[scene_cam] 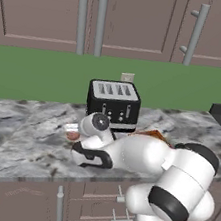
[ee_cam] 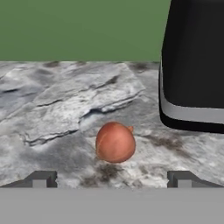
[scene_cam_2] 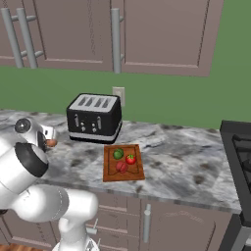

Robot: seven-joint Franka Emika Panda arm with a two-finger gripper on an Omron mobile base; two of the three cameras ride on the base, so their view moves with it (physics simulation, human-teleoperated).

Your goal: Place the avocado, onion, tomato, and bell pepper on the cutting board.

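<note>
I have the gripper (ee_cam: 112, 179) low over the marble counter (ee_cam: 57, 100), fingers spread wide with nothing between them. In the hand view the onion (ee_cam: 115, 142) sits on the stone just ahead, centred between the two fingertips (ee_cam: 41, 179) and not touching either. The black toaster (ee_cam: 194, 65) stands close on its right.

In the right base view, I see the cutting board (scene_cam_2: 123, 163) lying in front of the toaster (scene_cam_2: 94, 116), well apart from the onion (scene_cam_2: 51, 143). On the board rest a green piece at the back left, the tomato (scene_cam_2: 131, 159) beside it, and a reddish piece nearer the front; I cannot tell which is avocado and which pepper.

In the left base view, the onion (scene_cam: 72, 135) peeks out beside the wrist.
</note>
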